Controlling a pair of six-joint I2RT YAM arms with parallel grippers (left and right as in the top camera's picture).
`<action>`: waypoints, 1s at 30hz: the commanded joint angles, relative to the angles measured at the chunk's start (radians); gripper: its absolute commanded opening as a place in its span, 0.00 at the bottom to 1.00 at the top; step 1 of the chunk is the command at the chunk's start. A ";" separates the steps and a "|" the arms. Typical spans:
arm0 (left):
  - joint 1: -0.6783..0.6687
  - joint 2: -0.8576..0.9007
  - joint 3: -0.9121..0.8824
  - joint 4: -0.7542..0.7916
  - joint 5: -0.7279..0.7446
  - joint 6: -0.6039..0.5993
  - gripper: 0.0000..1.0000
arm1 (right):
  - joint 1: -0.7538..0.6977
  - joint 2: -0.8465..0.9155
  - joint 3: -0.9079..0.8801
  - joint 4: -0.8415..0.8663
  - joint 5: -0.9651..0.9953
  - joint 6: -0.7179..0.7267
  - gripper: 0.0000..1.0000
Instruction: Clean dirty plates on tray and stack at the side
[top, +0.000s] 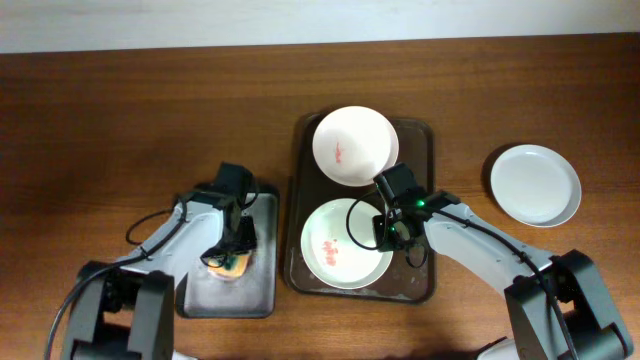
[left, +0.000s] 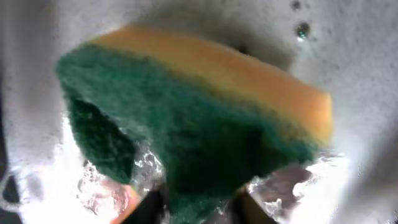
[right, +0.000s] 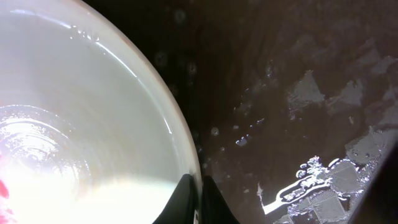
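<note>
The dark brown tray (top: 420, 135) holds two white plates with red smears: a far one (top: 355, 145) and a near one (top: 345, 245). A plain white plate (top: 535, 184) lies on the table to the right. My right gripper (top: 388, 226) is shut on the near plate's right rim (right: 180, 134); its fingers (right: 198, 193) pinch the rim over the wet tray (right: 292, 68). My left gripper (top: 232, 258) is closing on a green and yellow sponge (left: 205, 118), low over the grey sponge tray (top: 262, 290). Its fingers (left: 196, 208) show at the frame's bottom edge.
The grey sponge tray stands just left of the brown tray, with soapy water (left: 99, 186) in it. Foam and water patches (right: 323, 180) lie on the brown tray's floor right of the near plate. The wooden table (top: 120, 110) extends to the far left.
</note>
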 joint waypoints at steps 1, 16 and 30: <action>0.003 0.078 -0.006 0.048 0.081 -0.019 0.00 | 0.003 0.016 -0.015 -0.012 0.073 -0.002 0.04; 0.003 -0.034 0.016 -0.028 0.044 0.030 0.52 | 0.003 0.016 -0.015 -0.027 0.073 -0.002 0.04; -0.098 0.005 0.436 -0.221 0.359 0.076 0.00 | 0.002 0.016 -0.015 -0.026 0.045 0.053 0.04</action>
